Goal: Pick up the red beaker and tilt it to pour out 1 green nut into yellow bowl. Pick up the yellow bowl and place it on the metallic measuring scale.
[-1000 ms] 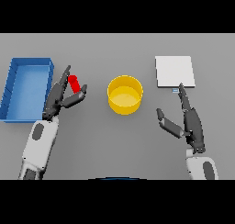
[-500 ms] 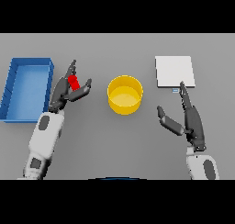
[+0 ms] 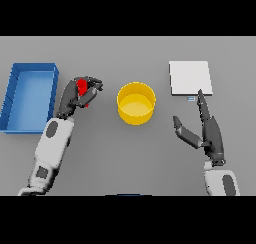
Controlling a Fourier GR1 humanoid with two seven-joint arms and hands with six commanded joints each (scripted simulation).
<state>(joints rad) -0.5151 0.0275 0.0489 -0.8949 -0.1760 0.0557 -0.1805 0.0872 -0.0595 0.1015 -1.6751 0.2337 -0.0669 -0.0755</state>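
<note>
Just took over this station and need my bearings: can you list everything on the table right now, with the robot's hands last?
red beaker: one, red, left of centre, in the left hand
yellow bowl: one, yellow, centre of the table
measuring scale: one, pale grey square, far right
blue bin: one, blue, far left
table: one, grey
left hand: dark, fingers curled round the red beaker
right hand: dark, fingers straight, just in front of the measuring scale
</note>
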